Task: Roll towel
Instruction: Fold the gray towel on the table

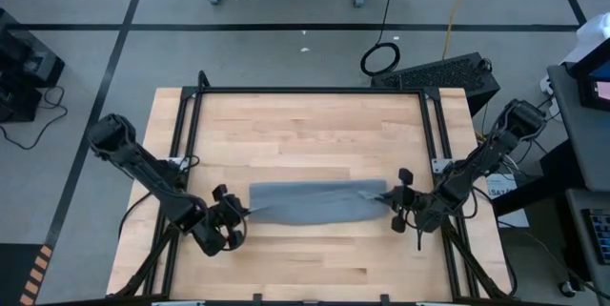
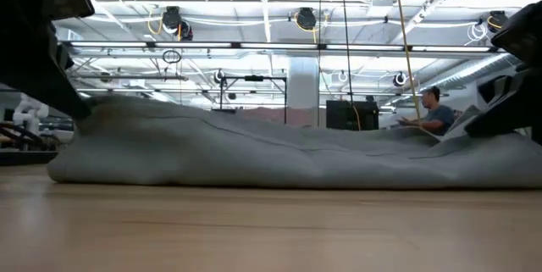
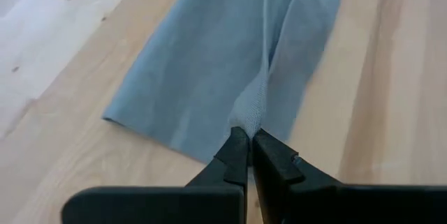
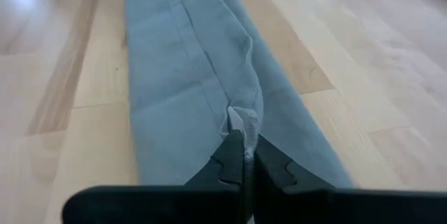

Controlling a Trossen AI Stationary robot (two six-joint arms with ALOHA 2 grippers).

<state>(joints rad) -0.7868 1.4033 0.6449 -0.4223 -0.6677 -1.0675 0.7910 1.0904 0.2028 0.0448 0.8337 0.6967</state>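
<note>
The grey-blue towel (image 1: 315,203) lies as a long, narrow folded band across the middle of the wooden table, its length running left to right. It also fills the low view as a low ridge (image 2: 279,158). My left gripper (image 1: 246,211) is shut at the towel's left end (image 3: 246,137). My right gripper (image 1: 391,194) is shut at its right end (image 4: 244,137). Most of the towel rests flat on the wood; only the cloth by the fingers is gathered up. My left gripper pinches a gathered fold at the middle of the towel's left end edge (image 3: 248,112) between its two fingertips, slanting down from the table's left. A raised crease runs from the fingers along the towel, and the rest lies on the table. My right gripper pinches a small bunched fold at the middle of the towel's right end edge (image 4: 242,119) between its fingertips, slanting down from the table's right. The cloth rises slightly to the fingers, and the rest of the band lies on the wood.
A black metal frame (image 1: 305,90) borders the tabletop. Bare wood shows on the far side (image 1: 305,134) and near side (image 1: 315,258) of the towel. In the room beyond, a person sits at a desk (image 2: 436,113).
</note>
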